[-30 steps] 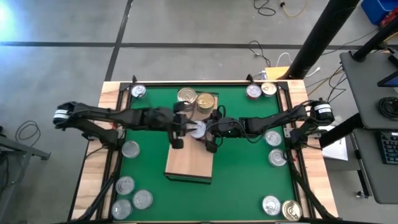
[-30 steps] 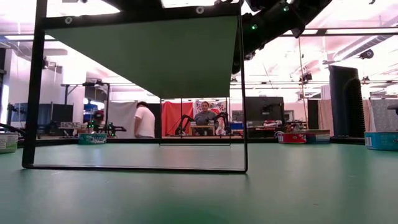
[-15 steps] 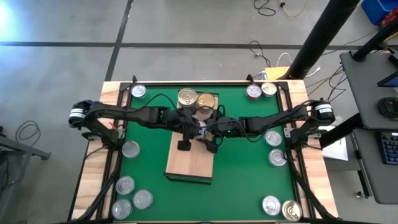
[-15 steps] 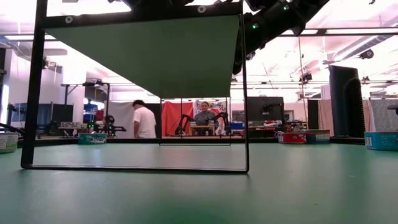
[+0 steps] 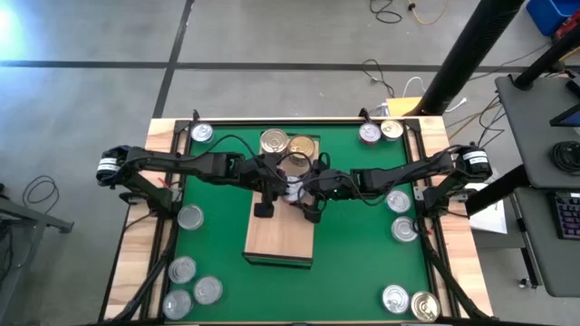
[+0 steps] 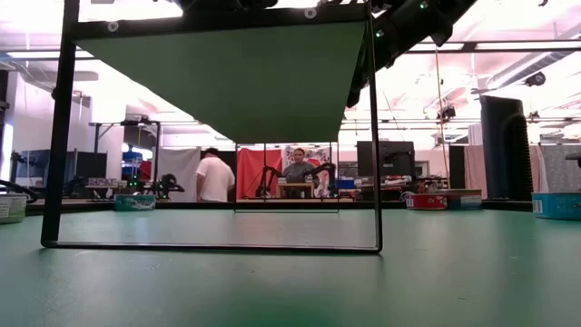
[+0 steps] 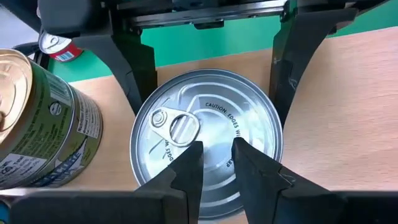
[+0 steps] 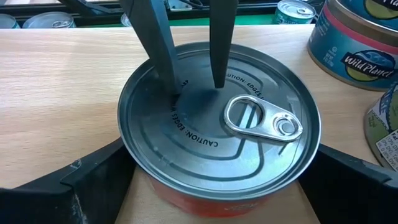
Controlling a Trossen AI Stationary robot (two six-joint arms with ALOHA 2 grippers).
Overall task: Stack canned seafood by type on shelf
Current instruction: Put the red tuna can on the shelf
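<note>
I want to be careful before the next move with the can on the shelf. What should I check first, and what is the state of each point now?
1. Right gripper straddles the can: ok, one finger on each side.
2. Right fingers touch the can's wall: cannot tell.
3. Left gripper clear of the can: not ok. Its tips are over the lid, a narrow gap between them, holding nothing.
4. Can flat on the shelf: ok, upright with the pull tab up.
5. Room beside the green-labelled can: ok, bare wood shows between the two.
</note>
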